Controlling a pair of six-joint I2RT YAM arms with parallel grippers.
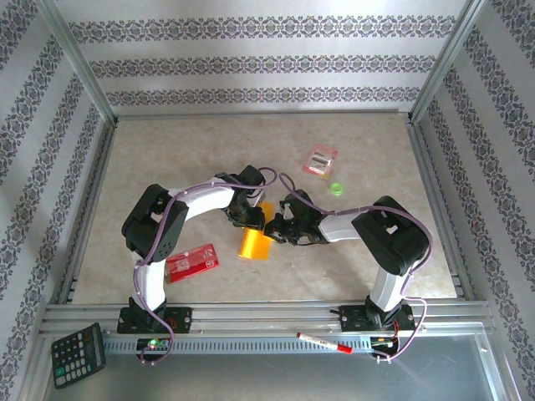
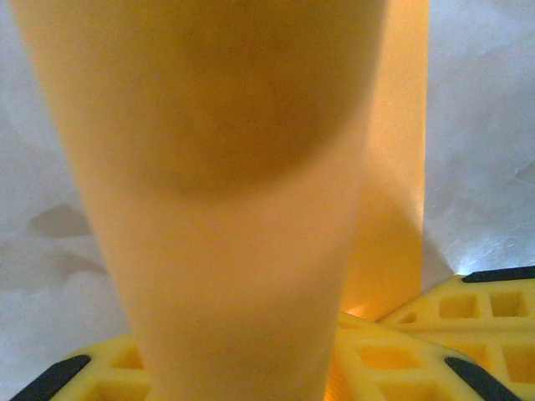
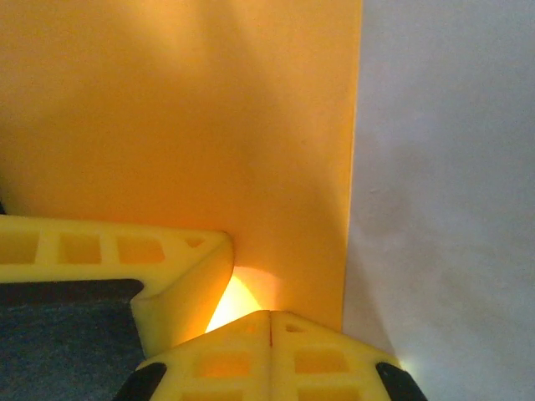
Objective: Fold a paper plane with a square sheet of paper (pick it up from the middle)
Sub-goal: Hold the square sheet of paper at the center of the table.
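Observation:
The square sheet of paper (image 1: 253, 242) is orange-yellow and lies partly folded in the middle of the table, between the two arms. Both grippers meet over its middle. My left gripper (image 1: 248, 219) comes from the left; in its wrist view a curled flap of the paper (image 2: 234, 209) rises between its yellow fingers (image 2: 84, 378) and hides the gap. My right gripper (image 1: 274, 227) has its jaws shut tight together (image 3: 272, 324), tips resting on the paper (image 3: 184, 125) near its right edge. A left gripper finger (image 3: 109, 255) lies beside it.
A red packet (image 1: 192, 261) lies by the left arm. A pink-and-white packet (image 1: 319, 159) and a small green thing (image 1: 336, 189) sit further back on the right. A calculator (image 1: 78, 355) and a red pen (image 1: 324, 342) lie on the near rail.

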